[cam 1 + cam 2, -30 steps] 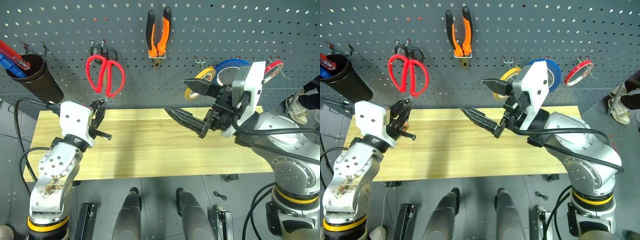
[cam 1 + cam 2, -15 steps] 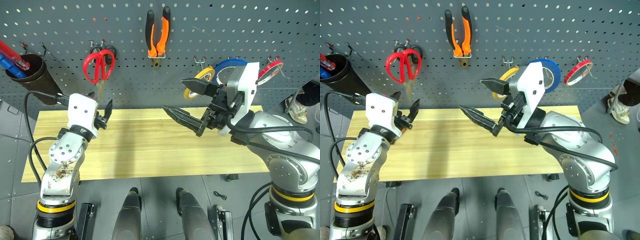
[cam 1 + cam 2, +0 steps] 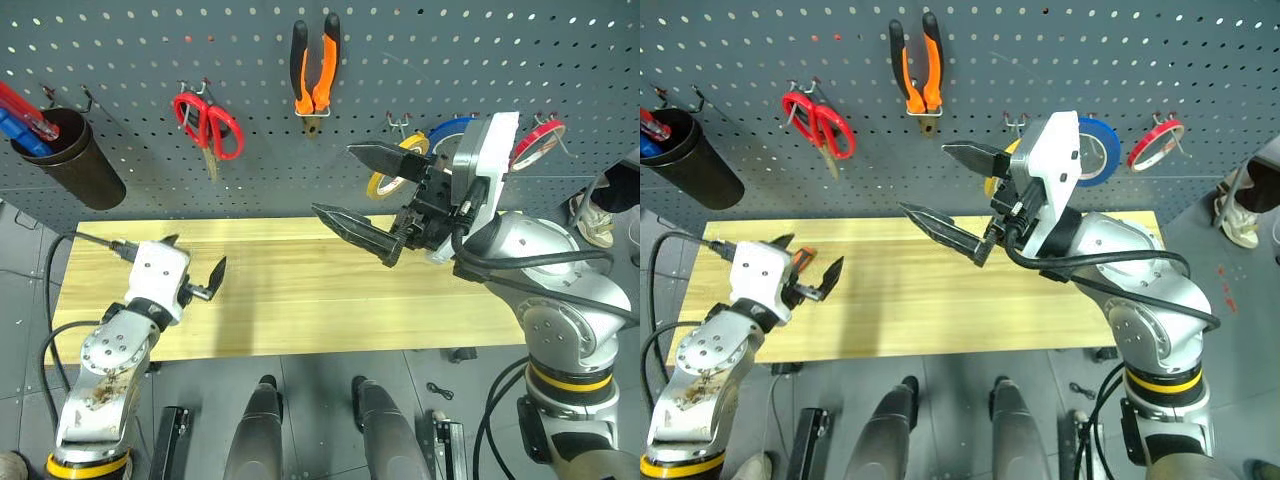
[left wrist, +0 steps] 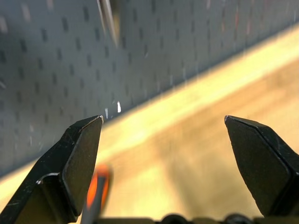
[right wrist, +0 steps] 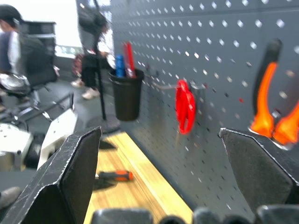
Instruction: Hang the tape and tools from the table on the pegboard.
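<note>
One tool remains down: the short screwdriver [image 5: 112, 176], orange-and-black handled, lies on the pale plank counter [image 3: 300, 300] just beside your left gripper [image 3: 190, 272], whose jaws stand spread and empty. Red-handled scissors [image 3: 207, 117], pliers [image 3: 316, 68] and the thin yellow-tan tape [image 3: 398, 165] already hang from hooks on the perforated blue-grey pegboard [image 3: 130, 40]. Your right gripper [image 3: 375, 205] hovers released. Next, I judge, you must close squarely across that round, slippery handle.

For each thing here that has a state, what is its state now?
Red-handled scissors: hanging on the dark blue-grey pegboard, tilted.
Orange-and-black pliers: hanging.
Yellow-tan tape ring: hanging.
Orange-and-black screwdriver: lying on the pale wooden table.
Left hand: open, empty.
Right hand: open, empty.
</note>
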Robot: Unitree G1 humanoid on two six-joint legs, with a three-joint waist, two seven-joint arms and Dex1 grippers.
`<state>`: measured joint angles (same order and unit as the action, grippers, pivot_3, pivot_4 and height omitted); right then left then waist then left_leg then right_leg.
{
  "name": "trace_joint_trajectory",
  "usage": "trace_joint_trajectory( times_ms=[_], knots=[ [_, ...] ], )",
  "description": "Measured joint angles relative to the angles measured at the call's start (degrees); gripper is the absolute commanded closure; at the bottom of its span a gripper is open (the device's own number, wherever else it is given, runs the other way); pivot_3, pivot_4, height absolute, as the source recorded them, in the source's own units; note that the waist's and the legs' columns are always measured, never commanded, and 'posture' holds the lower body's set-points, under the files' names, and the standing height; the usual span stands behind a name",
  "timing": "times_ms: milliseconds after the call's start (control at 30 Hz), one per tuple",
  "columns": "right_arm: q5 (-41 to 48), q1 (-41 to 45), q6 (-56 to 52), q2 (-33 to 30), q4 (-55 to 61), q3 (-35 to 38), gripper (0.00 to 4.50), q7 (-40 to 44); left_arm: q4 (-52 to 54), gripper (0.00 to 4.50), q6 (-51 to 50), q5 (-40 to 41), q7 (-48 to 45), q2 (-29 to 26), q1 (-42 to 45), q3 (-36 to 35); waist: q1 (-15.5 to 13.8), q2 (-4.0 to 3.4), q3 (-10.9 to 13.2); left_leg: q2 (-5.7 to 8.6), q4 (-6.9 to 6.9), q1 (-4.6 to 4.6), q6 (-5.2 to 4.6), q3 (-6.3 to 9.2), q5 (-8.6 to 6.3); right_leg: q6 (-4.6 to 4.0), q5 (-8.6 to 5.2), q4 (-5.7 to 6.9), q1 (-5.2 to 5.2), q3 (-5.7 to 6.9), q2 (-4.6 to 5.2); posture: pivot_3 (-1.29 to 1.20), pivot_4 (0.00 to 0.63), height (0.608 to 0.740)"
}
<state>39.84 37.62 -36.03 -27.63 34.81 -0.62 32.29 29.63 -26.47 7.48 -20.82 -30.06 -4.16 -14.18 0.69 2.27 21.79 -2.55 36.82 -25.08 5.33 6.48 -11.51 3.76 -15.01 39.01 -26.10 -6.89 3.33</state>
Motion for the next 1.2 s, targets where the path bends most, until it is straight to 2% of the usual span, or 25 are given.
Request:
trace_joint_trajectory(
  times_ms=[200,333,467,600,733,967,1200],
  knots=[
    [-3.62,-0.07,1.84,0.16,-1.97,-5.68,0.0,3.34,-3.62,0.03,-1.34,0.74,-2.44,-4.22,-2.31,-3.94,-0.12,0.01,-0.01,0.0,0.0,0.01,-0.05,0.0,0.03,-0.01,0.02,0.02,0.0,0.01,0.0,0.13,0.349,0.74],
    [-8.0,-0.3,1.89,-0.16,-4.23,-11.81,0.0,5.43,-10.0,0.03,-2.31,0.72,-5.06,-8.24,-0.56,-4.75,-0.19,0.01,-0.01,-0.01,0.0,0.02,-0.05,0.01,0.04,-0.01,0.02,0.04,-0.03,0.02,-0.02,0.14,0.355,0.74],
    [-10.72,0.29,1.71,2.05,-5.58,-15.66,0.0,5.02,-19.69,0.03,-2.7,0.92,-9.09,-12.87,5.47,-3.64,-0.21,0.01,-0.01,-0.01,0.0,0.02,-0.06,0.01,0.05,-0.03,0.03,0.05,-0.04,0.03,-0.03,0.13,0.357,0.74],
    [-14.0,1.29,1.62,4.87,-6.81,-18.86,0.0,4.06,-36.5,0.03,-0.72,0.58,-14.13,-16.66,16.98,-0.28,-0.23,0.01,0.0,-0.01,-0.01,0.01,-0.06,0.01,0.05,-0.02,0.03,0.04,-0.06,0.05,-0.04,0.13,0.371,0.74],
    [-16.73,2.32,1.62,6.64,-8.39,-20.01,0.0,3.59,-53.07,0.03,3.13,-0.56,-18.96,-17.31,27.76,3.5,-0.27,0.02,-0.01,0.0,-0.01,-0.01,-0.06,0.01,0.05,-0.03,0.03,0.05,-0.07,0.09,-0.04,0.11,0.378,0.74],
    [-20.49,3.34,0.76,8.18,-9.77,-21.33,0.0,3.07,-75.24,0.03,13.09,-3.85,-22.56,-15.75,39.76,8.79,0.08,0.02,0.0,-0.03,0.0,-0.01,-0.08,0.01,0.06,-0.05,0.04,0.18,-0.15,0.18,-0.04,0.09,0.391,0.74],
    [-21.65,4.49,-0.97,10.14,-10.35,-21.3,0.0,2.39,-88.2,0.03,20.0,-7.81,-23.53,-13.56,46.21,12.72,0.29,0.03,0.0,-0.03,0.0,-0.01,-0.1,0.01,0.08,-0.06,0.05,0.17,-0.14,0.2,-0.04,0.08,0.403,0.74]
  ],
)
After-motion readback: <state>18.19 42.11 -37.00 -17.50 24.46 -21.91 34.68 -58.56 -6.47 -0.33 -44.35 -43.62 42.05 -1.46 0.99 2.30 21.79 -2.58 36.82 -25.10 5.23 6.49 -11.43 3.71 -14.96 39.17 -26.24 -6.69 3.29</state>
